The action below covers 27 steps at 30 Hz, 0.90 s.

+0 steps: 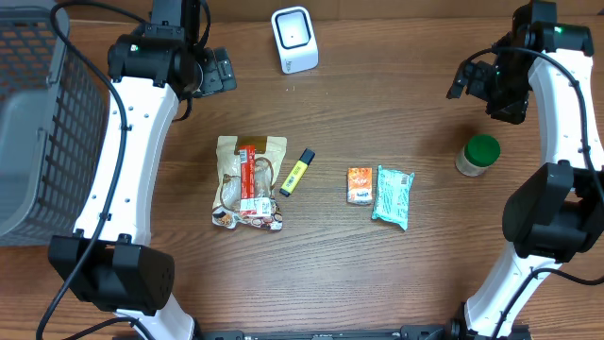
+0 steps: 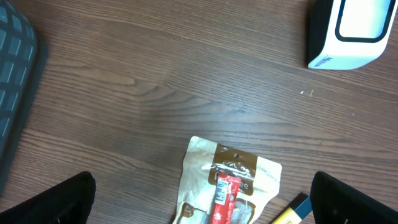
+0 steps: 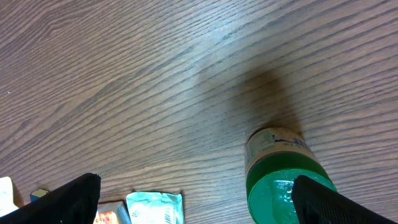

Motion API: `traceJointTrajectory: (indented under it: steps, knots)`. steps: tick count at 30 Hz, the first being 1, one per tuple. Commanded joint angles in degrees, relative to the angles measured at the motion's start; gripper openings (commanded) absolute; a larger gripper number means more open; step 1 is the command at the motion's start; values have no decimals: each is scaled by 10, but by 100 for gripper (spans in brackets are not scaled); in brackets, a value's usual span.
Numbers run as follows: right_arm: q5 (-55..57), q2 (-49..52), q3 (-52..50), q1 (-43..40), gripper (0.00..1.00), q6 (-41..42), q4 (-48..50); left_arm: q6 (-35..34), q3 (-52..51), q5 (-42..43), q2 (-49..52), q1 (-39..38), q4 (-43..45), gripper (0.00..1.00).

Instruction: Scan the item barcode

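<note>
The white barcode scanner (image 1: 294,40) stands at the back middle of the table and shows at the top right of the left wrist view (image 2: 351,31). Items lie in a row: a tan snack bag with a red stick (image 1: 248,179) (image 2: 230,186), a yellow highlighter (image 1: 296,172) (image 2: 291,211), an orange packet (image 1: 359,185), a teal packet (image 1: 393,195) (image 3: 155,208) and a green-lidded jar (image 1: 478,155) (image 3: 283,180). My left gripper (image 1: 217,71) (image 2: 202,208) hangs open high above the wood behind the snack bag. My right gripper (image 1: 470,80) (image 3: 199,202) is open above the wood behind the jar, empty.
A grey mesh basket (image 1: 38,113) (image 2: 15,74) fills the left side of the table. Both arm bases (image 1: 113,274) (image 1: 543,217) stand at the near edge. Bare wood lies between the scanner and the row of items.
</note>
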Motion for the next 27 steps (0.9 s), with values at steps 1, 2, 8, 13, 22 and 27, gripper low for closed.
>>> traceJointTrajectory:
  steps: [1, 2, 8, 13, 22, 27]
  knots:
    - [-5, -8, 7, -1, 100, -5, 3, 9, 12, -3, -15, -1, 0, 100]
    - [-7, -8, 7, -1, 100, -1, 6, 9, 12, -3, -15, -1, 0, 100]
    - [-113, -8, 7, -1, 100, 23, 0, 9, 12, -3, -15, -1, 0, 100]
    - [-196, -12, 8, -3, 57, -6, -41, 9, 12, -3, -15, -1, 0, 100]
    - [-207, -36, 7, 39, 4, -121, -191, 9, 12, -3, -15, -1, 0, 100]
    - [-205, -63, -29, 96, 11, -103, -191, 9, 12, -3, -15, -1, 0, 100]
